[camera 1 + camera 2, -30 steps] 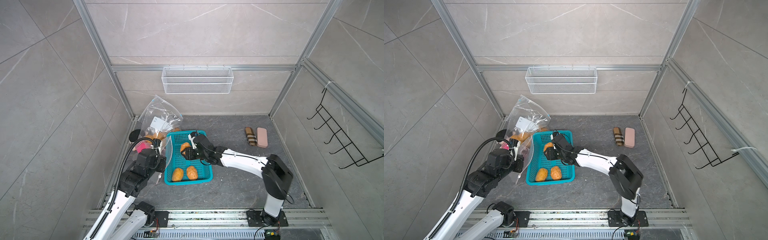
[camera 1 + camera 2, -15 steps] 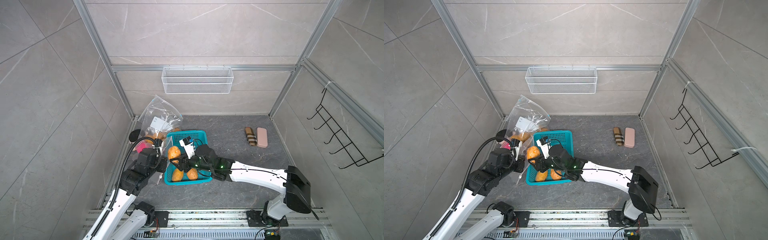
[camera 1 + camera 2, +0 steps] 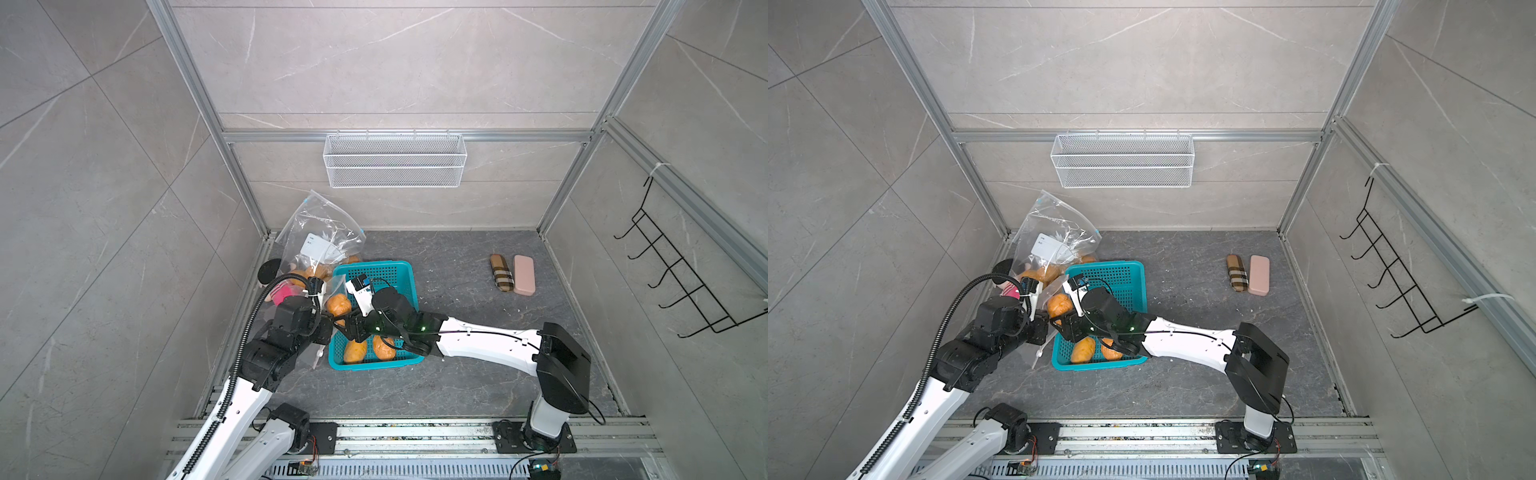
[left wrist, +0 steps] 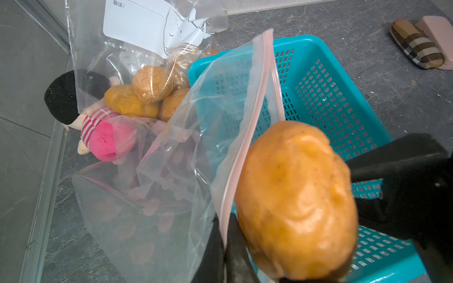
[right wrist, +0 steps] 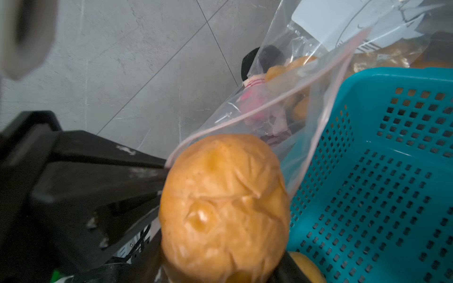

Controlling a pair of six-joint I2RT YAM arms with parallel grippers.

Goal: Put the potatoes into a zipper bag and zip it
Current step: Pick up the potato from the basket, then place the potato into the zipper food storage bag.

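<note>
My left gripper (image 4: 225,232) is shut on the pink zip rim of a clear zipper bag (image 4: 247,127) and holds its mouth up beside the teal basket (image 3: 399,270). My right gripper (image 3: 352,322) is shut on an orange-tan potato (image 3: 338,304) right at that mouth, touching the rim; the potato (image 5: 223,208) hides the fingertips in the right wrist view. Two more potatoes (image 3: 355,351) lie at the basket's near end. Behind it, a clear bag with a white label (image 4: 147,36) shows several potatoes (image 4: 152,83).
A pink plush doll (image 3: 282,291) lies against the left wall behind the bags. A plaid case (image 3: 500,274) and a pink case (image 3: 523,275) lie at the right on the floor. A wire shelf (image 3: 395,160) hangs on the back wall, a hook rack (image 3: 681,282) on the right wall.
My right gripper lifted a potato out of the basket's far end and carried it left and nearer, up to the bag's mouth. The left arm kept still, holding the bag.
</note>
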